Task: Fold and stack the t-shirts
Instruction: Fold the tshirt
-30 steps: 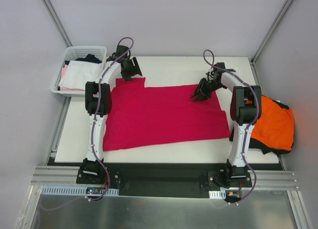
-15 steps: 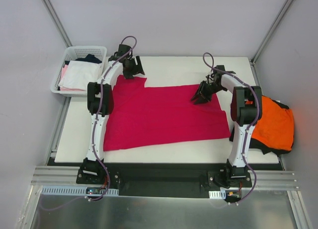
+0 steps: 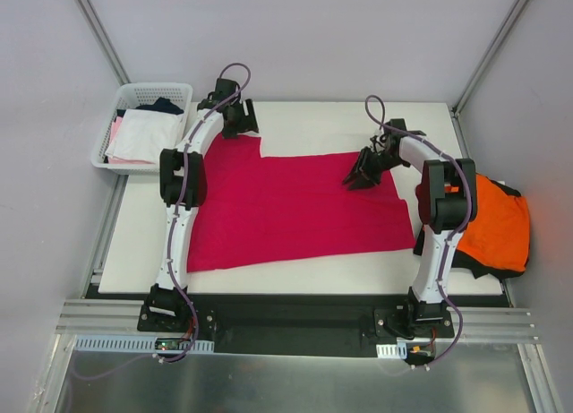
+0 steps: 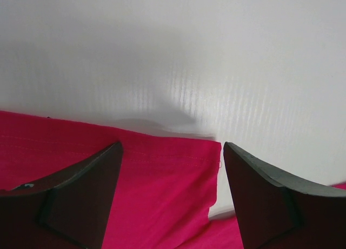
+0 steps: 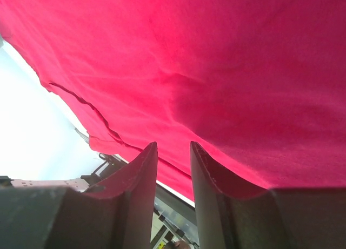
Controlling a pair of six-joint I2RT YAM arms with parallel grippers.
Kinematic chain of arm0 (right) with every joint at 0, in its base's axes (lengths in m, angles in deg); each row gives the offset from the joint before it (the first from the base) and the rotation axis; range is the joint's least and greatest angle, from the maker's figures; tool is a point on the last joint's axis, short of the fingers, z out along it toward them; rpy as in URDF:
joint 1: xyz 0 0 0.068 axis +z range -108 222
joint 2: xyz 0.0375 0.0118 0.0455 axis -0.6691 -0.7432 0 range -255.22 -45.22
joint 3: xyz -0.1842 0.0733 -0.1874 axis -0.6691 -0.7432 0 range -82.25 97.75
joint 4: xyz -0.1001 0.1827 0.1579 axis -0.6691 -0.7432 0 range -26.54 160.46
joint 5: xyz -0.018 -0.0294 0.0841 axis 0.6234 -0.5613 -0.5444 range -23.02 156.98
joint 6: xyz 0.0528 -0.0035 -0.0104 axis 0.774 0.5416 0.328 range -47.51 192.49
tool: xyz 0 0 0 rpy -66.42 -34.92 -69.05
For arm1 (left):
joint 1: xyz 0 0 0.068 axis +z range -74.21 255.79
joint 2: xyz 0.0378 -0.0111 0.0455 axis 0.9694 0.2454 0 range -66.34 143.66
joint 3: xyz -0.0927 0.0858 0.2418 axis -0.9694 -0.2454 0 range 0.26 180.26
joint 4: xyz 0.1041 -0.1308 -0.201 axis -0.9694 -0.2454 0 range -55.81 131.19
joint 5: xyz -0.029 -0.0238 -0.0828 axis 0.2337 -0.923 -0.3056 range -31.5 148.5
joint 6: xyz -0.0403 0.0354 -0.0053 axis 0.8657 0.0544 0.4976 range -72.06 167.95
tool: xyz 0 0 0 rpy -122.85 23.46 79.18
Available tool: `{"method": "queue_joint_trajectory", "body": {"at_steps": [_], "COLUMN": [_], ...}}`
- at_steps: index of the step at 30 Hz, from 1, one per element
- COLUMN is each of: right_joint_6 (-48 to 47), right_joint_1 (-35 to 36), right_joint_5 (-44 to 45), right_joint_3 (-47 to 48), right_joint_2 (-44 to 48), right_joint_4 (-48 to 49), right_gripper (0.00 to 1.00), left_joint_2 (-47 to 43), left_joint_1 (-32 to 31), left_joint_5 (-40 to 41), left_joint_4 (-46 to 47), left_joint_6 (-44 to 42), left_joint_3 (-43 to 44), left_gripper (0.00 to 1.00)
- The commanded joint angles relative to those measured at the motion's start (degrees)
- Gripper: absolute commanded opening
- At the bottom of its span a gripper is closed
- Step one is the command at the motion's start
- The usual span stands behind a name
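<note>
We judge the crimson t-shirt [image 3: 295, 207] is being flattened before folding. Left pincer [image 4: 170, 146] gapes empty at its upper-left corner; the right pincer [image 5: 173, 146] grip we cannot tell. Next: pinch both upper corners.

Left hand [image 4: 171, 147] (jaws apart) frames crimson t-shirt [image 4: 162, 200] corner.
</note>
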Motion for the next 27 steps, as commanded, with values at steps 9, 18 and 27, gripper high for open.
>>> {"method": "queue_joint_trajectory", "body": {"at_steps": [9, 18, 27], "right_joint_6": [-0.45, 0.43, 1.31], "right_joint_1": [0.59, 0.85, 0.94], "right_joint_5": [-0.14, 1.09, 0.91], "right_joint_3": [-3.74, -5.05, -3.56], "right_joint_2": [7.06, 9.87, 9.08], "right_joint_4": [0.27, 0.53, 0.71], "right_gripper": [0.34, 0.33, 0.33], "left_joint_2": [-11.06, -18.18, -20.56], "left_joint_1": [-2.79, -3.67, -2.35], "left_joint_5": [7.41, 12.84, 21.64], "left_joint_4": [3.8, 3.37, -2.88], "left_joint_6": [-0.41, 1.09, -2.24], "left_joint_3": [-1.62, -8.01, -19.72], "left_gripper": [0.76, 0.77, 0.75]}}
